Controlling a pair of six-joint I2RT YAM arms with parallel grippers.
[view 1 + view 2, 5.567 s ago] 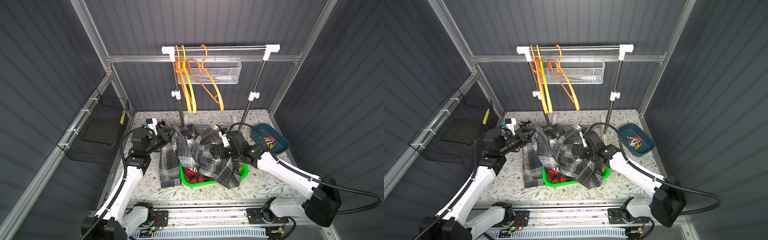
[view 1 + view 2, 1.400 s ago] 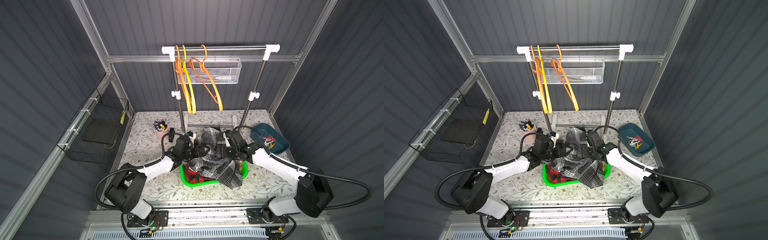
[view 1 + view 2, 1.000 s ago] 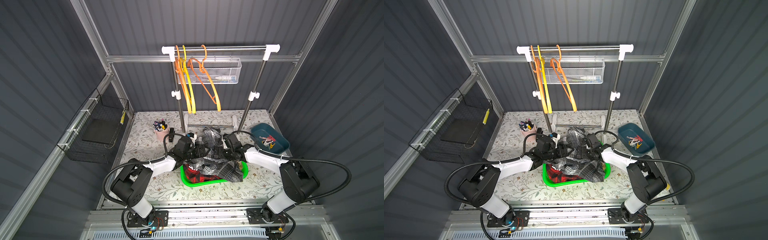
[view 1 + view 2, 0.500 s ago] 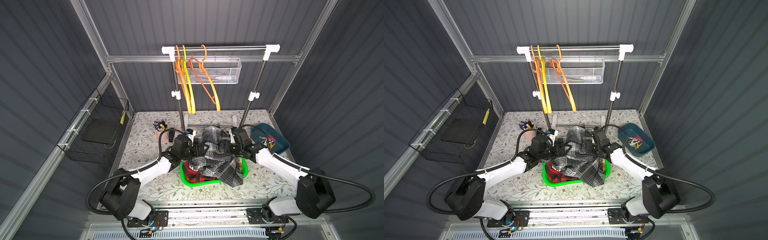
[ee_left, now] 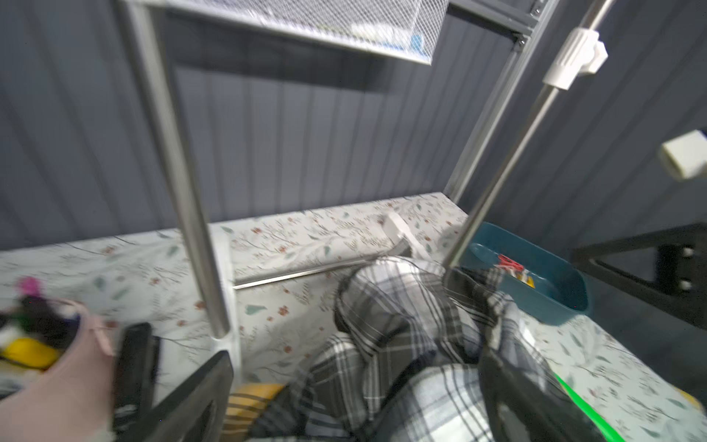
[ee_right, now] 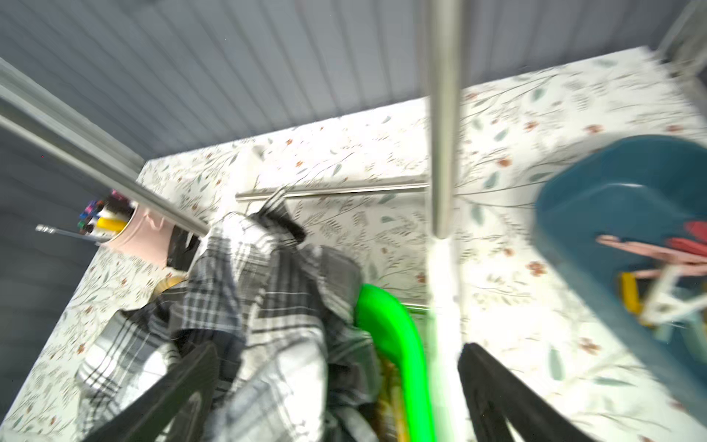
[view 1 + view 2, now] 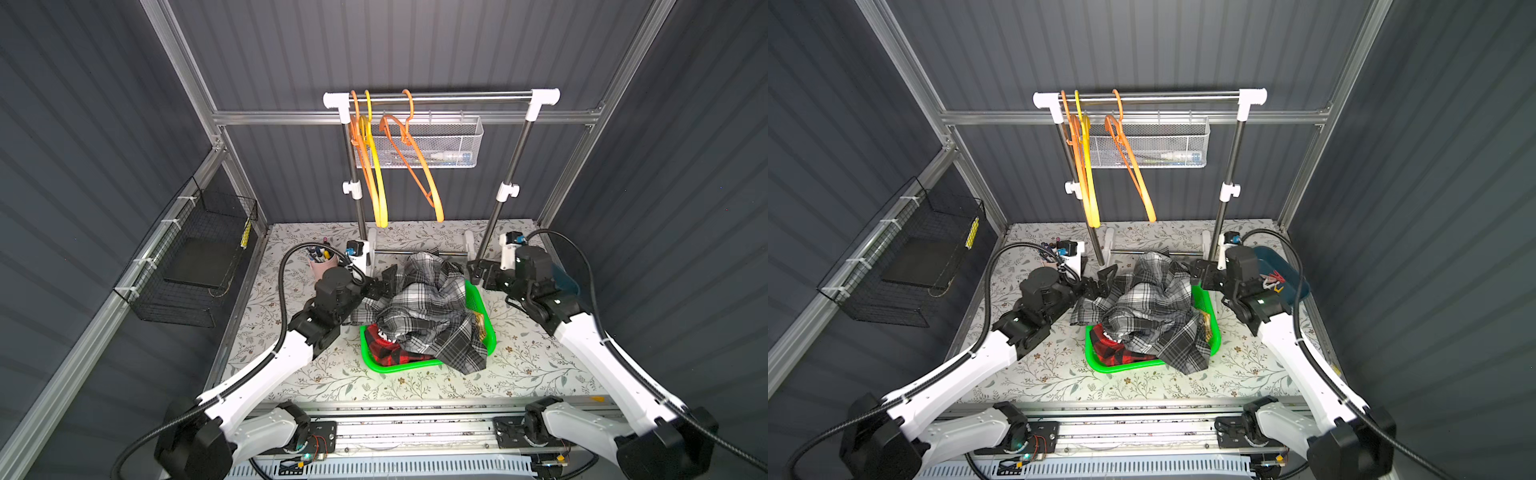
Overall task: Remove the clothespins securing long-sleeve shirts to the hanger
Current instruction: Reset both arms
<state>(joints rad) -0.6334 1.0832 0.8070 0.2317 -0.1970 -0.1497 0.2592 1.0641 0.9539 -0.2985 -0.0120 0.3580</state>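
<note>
The likeliest trouble from here, to my eye, is cloth catching on a jaw. The left gripper [image 7: 383, 283] hovers above the far left edge of the grey plaid shirt [image 7: 424, 299], jaws spread wide with nothing between them. A pull back could drag the loose heap out of the green basket [image 7: 488, 338]; 1 flap hangs over the near right rim and another spills onto the table on the left. The right gripper [image 7: 478, 274] is just as wide open and empty, poised at the far right corner of the basket, just beside the rack's right post [image 7: 491, 228]. A careless swing there could knock the post or shove the teal tray [image 7: 1300, 286] close behind that arm, and the pink pen cup [image 7: 322, 266] by the left wrist could be tipped the same way. The clothespins [image 7: 1273, 282] I can see lie in the teal tray, near the right gripper on its right and well apart from the left one; whether any hide in the heap I cannot tell. The red-and-black shirt [image 7: 386, 349] shows under the grey at the near left of the basket, and a scrap of the yellow-and-black shirt [image 5: 248, 398] lies by the basket's right rim. The 3 hangers [image 7: 376, 183] hang bare on the rail [image 7: 457, 99].
</note>
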